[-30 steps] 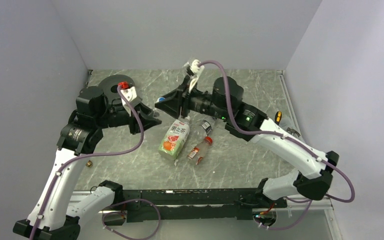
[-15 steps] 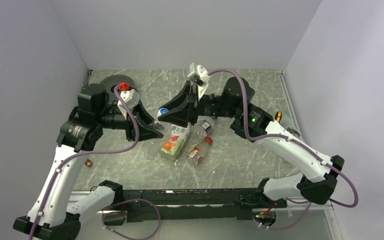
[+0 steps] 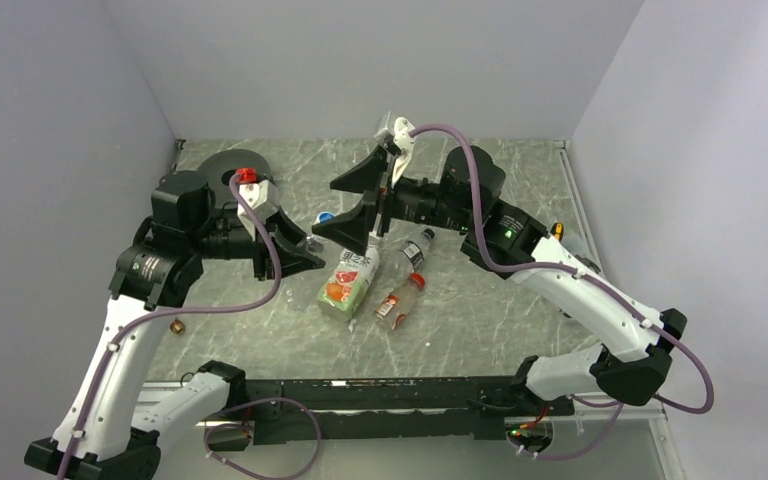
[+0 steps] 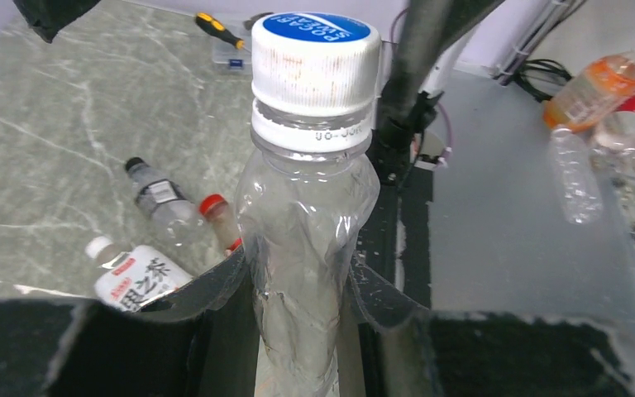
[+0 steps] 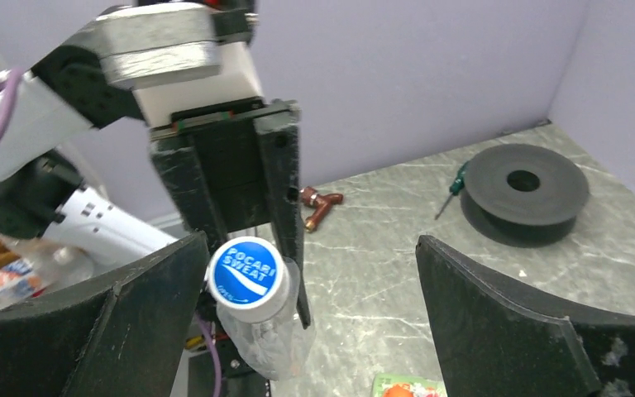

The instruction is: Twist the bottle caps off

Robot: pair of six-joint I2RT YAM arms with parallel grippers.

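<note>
Cap point(image 5: 245, 277) on clamped bottle point(image 4: 306, 223) sits between spread right fingers point(image 5: 504, 322).

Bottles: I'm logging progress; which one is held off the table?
The clear bottle with the blue-topped cap, clamped in the left gripper; the green-labelled, red-capped and black-capped ones lie on the table.

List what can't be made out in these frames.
Base of the held bottle: left wrist view, cut off by the bottom edge; top view, only faint beside the left gripper.
Whether its cap is loosened: threads covered by the cap's skirt, all views.
Neck of the green-label bottle: top view, under the open right gripper.
A small brown item: top view, too small to identify.
</note>
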